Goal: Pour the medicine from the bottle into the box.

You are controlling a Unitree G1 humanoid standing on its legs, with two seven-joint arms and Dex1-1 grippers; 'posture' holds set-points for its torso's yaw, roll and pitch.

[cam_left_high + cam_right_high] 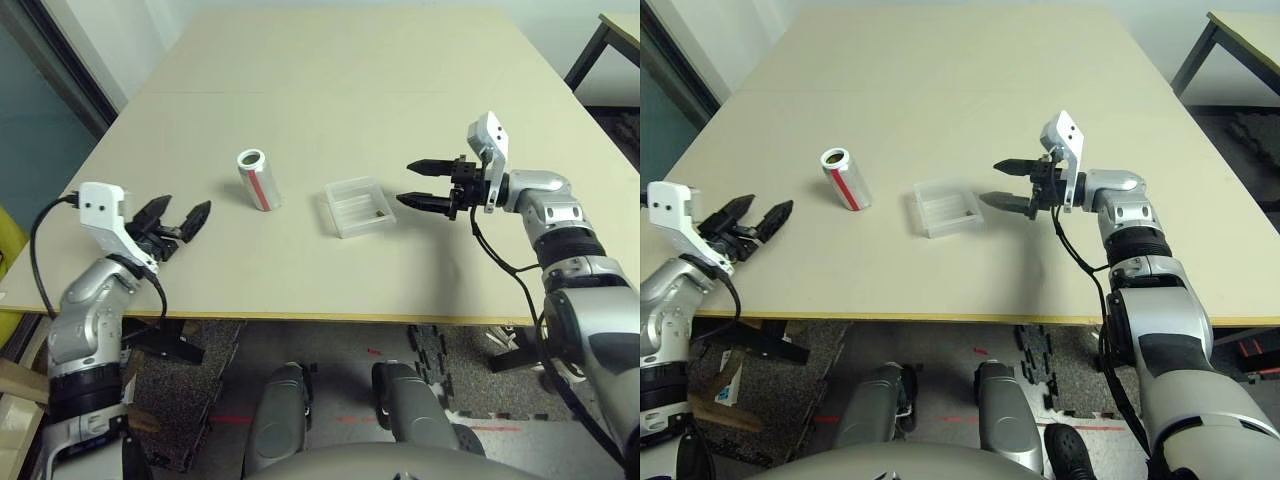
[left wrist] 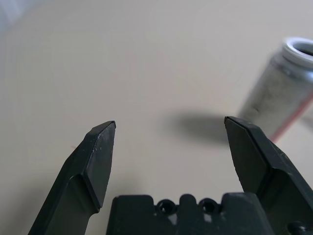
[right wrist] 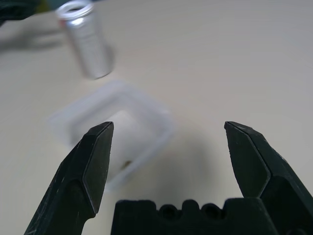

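In the left eye view, our 2 end effectors, left (image 1: 178,222) and right (image 1: 402,182), are spread and empty. The silver bottle (image 1: 260,181) stands uncapped left of centre; the clear tray (image 1: 359,208), centre, holds a dark pellet (image 1: 379,213). Re-gripping off-centre could topple the bottle on our bench (image 1: 300,280).

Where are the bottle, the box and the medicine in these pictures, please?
Bottle (image 1: 259,184): left eye view, on the middle of its upright side.
Box (image 1: 929,228): right eye view, on its near wall.
Medicine (image 1: 379,213): left eye view, on the tiny dark pellet inside the box.
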